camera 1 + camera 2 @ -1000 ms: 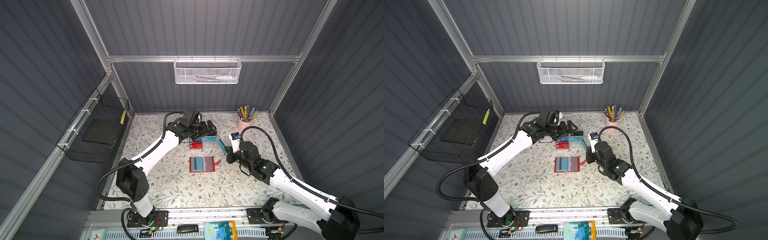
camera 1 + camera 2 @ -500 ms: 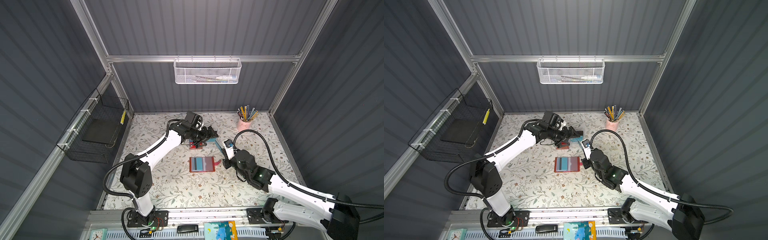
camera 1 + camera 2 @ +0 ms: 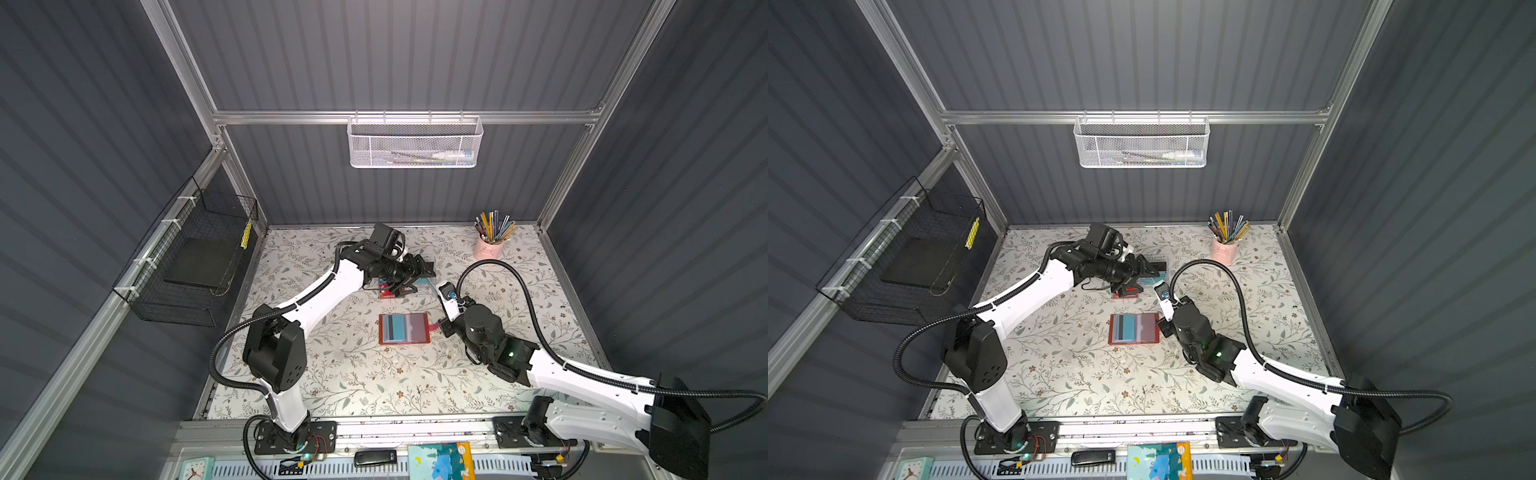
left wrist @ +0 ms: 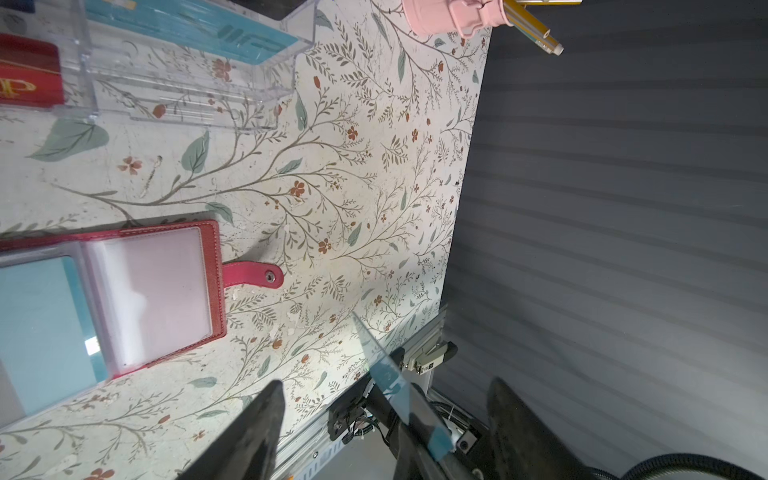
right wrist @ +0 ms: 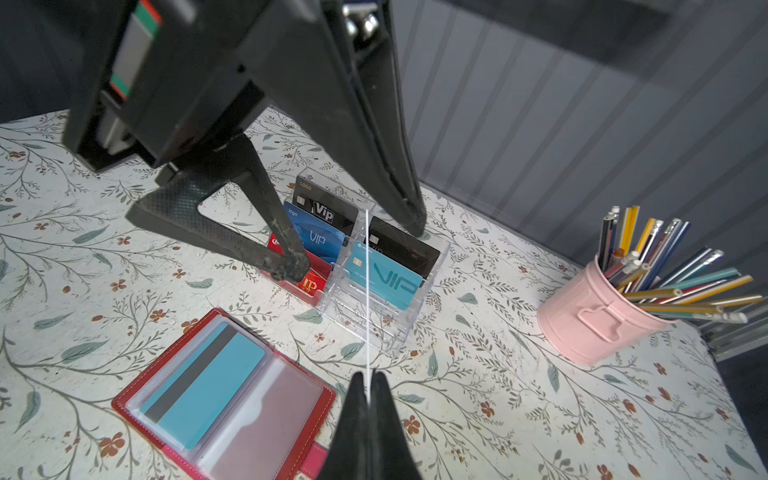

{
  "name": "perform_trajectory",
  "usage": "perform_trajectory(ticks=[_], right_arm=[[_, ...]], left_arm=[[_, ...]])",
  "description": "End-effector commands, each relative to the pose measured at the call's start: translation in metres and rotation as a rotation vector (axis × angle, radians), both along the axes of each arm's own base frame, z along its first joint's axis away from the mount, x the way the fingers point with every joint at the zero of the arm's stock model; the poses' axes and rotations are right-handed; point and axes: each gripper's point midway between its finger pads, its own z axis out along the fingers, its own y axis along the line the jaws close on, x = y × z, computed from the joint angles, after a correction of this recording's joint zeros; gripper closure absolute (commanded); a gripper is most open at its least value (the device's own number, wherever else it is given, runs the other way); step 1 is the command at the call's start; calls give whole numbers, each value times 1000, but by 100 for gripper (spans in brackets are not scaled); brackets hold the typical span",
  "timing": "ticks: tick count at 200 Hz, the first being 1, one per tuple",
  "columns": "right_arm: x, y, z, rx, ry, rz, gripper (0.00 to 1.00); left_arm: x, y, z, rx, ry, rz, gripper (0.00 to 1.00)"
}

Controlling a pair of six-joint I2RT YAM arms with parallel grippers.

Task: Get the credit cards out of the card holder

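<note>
Right gripper [image 5: 368, 380] was clamped tight on a teal card [image 5: 368, 291], holding it edge-on above the table near the clear rack [image 5: 374, 332]. Left gripper [image 4: 385, 386] had its jaws wide apart on either side of that card, not touching it. Red wallet [image 4: 215, 291] lay open on the table, with a second teal card [image 5: 208, 382] tucked in one sleeve.

Both top views look steeply down from high above the front edge, far enough back to take in the whole floral surface [image 3: 353, 374]. The left wrist view hangs close over the surface, facing the card holder [image 4: 212, 270]. The right wrist view looks low along the right tool [image 5: 368, 376], seeing its credit card [image 5: 368, 291] edge-on. Both wrist views share the card holder, clear rack [image 5: 374, 320] and pink cup [image 5: 598, 328].
</note>
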Motion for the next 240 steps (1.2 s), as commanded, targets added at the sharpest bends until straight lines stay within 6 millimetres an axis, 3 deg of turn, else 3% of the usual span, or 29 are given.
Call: perform_trajectory(ticks=[1, 51, 83, 102, 106, 120, 143, 189, 206, 240], right_arm=[[2, -1, 3, -12, -34, -17, 100], [1, 0, 1, -28, -45, -19, 100], [0, 2, 1, -38, -52, -17, 100], [0, 2, 2, -43, -61, -21, 100], [1, 5, -7, -66, -47, -20, 100], [1, 5, -8, -69, -46, -19, 100], [0, 6, -9, -76, -46, -19, 100], [0, 7, -11, -82, -35, -17, 84], [-1, 8, -13, -87, -25, -17, 68], [-6, 3, -9, -41, -1, -22, 51]], left_arm=[[1, -5, 1, -16, 8, -14, 30], [2, -12, -3, -9, 4, -42, 61], [0, -15, -5, 16, -8, -60, 67], [1, -14, -5, 28, -18, -62, 74], [0, -14, -5, 30, -18, -63, 75], [1, -13, -6, 38, -22, -68, 85], [0, -12, -8, 60, -28, -82, 92], [-1, -10, -10, 80, -44, -101, 96], [-1, -9, -13, 92, -48, -111, 96], [3, -6, -20, 141, -72, -141, 100]])
